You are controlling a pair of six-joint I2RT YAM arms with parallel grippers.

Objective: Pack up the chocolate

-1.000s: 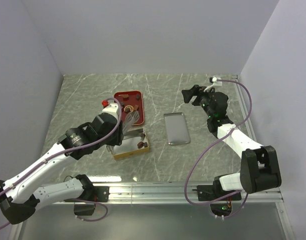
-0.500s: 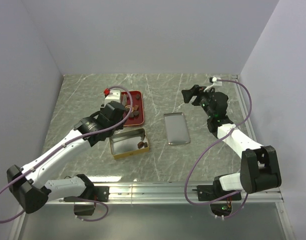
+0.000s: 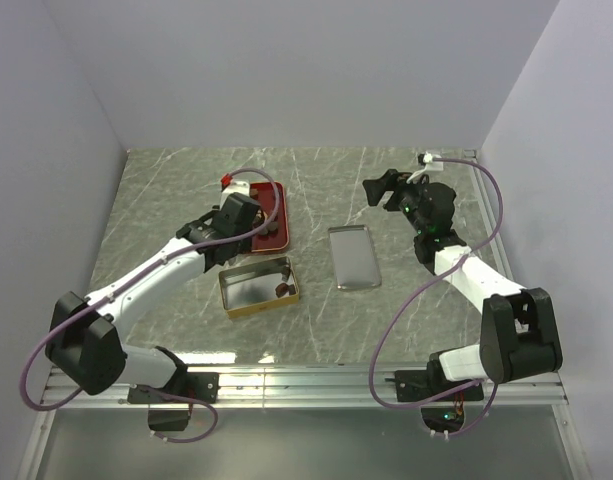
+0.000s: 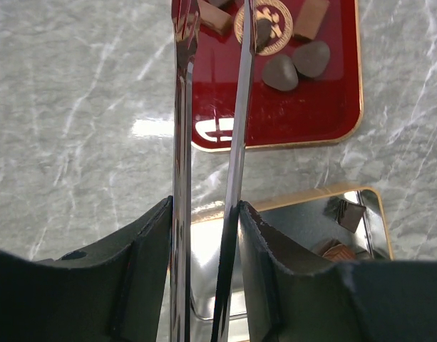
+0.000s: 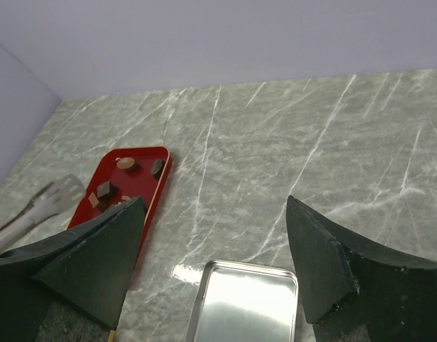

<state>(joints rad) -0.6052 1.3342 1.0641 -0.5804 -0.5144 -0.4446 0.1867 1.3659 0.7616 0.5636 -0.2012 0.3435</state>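
Operator: Room at the far left?

Spotter: Open marble worktop (image 3: 156, 200) runs from the left gripper (image 4: 205, 214) out to the left wall (image 3: 56, 120). That gripper is clamped on a pair of metal tongs (image 4: 180, 142), and the two blades stand a little apart.

Operator: And ahead of it?

Spotter: The red tray (image 4: 296, 114) lies straight ahead, under the tong tips. Its far edge is well apart from the back wall (image 3: 286, 70). Most of the chocolate (image 4: 281, 72) sits loose in that tray. The gold tin (image 3: 248, 293) lies below the gripper and a little to its right, with a narrow gap of marble between tin and tray. A couple of pieces lie near the tin's right end.

Operator: Further right?

Spotter: A strip of marble, then the silver lid (image 3: 352, 257), lying flat, below and in front of the right gripper (image 5: 214, 210). That gripper is held up off the worktop, jaws spread wide, holding nothing. Past it, open marble reaches the right wall (image 3: 576, 100).

Operator: Does any view tell more?

Spotter: The left wrist view shows a gold emblem (image 4: 281, 25) on the tray floor, with the right blade's tip over it. Whether that tip touches a piece I cannot tell. The right wrist view shows the tongs' slotted end beside the tray, too small to make out from above.
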